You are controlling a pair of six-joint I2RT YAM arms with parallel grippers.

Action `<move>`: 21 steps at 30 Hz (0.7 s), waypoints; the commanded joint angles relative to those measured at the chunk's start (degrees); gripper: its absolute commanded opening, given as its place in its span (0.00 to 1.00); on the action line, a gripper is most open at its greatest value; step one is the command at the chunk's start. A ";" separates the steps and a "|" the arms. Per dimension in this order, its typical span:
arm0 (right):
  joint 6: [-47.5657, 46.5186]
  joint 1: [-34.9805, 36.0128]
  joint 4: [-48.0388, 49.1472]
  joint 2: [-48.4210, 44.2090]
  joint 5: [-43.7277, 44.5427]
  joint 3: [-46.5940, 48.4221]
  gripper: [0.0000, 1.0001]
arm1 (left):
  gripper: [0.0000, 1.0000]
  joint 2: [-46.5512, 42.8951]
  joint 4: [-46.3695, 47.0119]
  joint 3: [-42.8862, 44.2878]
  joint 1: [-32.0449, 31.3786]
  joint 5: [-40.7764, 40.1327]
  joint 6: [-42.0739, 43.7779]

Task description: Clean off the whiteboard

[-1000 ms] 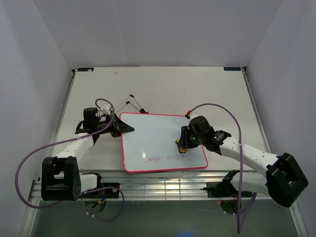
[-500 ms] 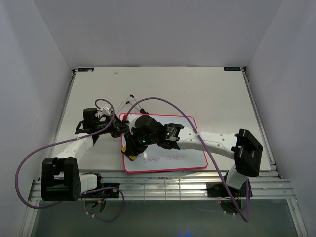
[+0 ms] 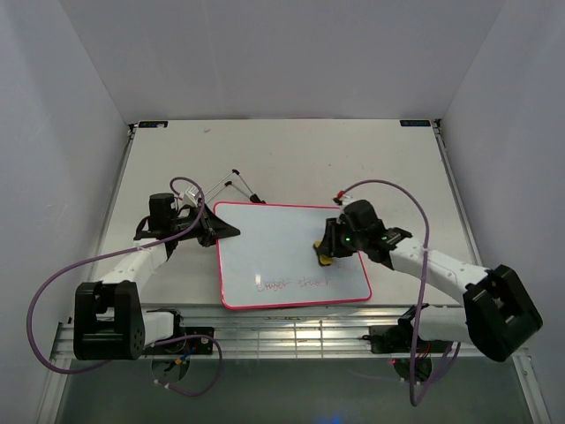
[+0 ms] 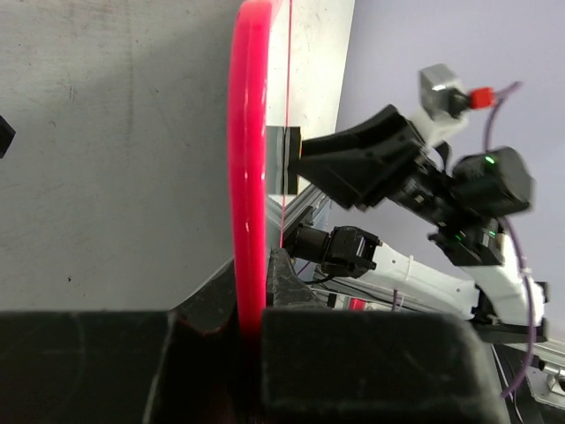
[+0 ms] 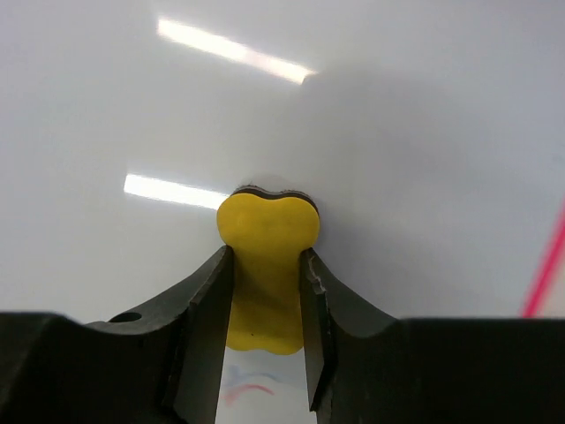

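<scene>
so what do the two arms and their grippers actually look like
Both match: the left arm and right arm have white links with chunky black joint housings. The left gripper and right gripper are black, with two wedge-shaped fingers. A looping purple cable trails each arm; a green light glows on the right wrist.

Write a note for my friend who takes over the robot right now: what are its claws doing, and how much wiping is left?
Left claw: shut on the left edge of the large white rectangular whiteboard with the thin pink-red frame, near its far corner.
Right claw: shut on the small yellow eraser block, set on the board's right part, just beyond the writing.
Done: the far part of the board looks clean.
Left: the red scribbled words along the board's near edge are not wiped yet. Bring the eraser over them next.
</scene>
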 commanded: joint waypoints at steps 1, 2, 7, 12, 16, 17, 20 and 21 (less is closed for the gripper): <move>-1.04 -11.60 -10.76 -5.27 -2.61 -12.96 0.21 | 0.00 -2.16 1.47 1.02 -0.30 -9.21 3.70; -1.30 -14.00 -10.76 -6.87 -3.50 -16.03 0.21 | 0.00 -2.34 1.30 1.02 -0.21 -9.56 3.62; -0.42 -21.31 -10.84 -8.74 -4.83 -16.85 0.22 | 0.00 -3.22 0.69 1.02 0.49 -10.97 3.17; -1.03 -22.99 -11.02 -5.40 -5.79 -16.49 0.22 | 0.00 -3.57 -0.90 1.10 0.49 -12.03 4.05; -1.83 -19.58 -7.51 -6.62 -13.61 -16.32 0.22 | 0.00 -3.22 -0.11 0.93 0.49 -11.33 3.62; -0.96 -17.65 -4.98 -7.41 -14.66 -16.06 0.22 | 0.00 -3.04 0.15 0.93 0.49 -11.24 3.35; 2.91 -6.58 -0.14 -9.87 -14.68 -14.48 0.22 | 0.00 -2.78 0.86 0.58 0.49 -10.71 3.00; 3.62 -1.25 3.18 -10.23 -13.46 -13.95 0.22 | 0.00 -2.69 0.95 0.49 0.49 -10.54 3.00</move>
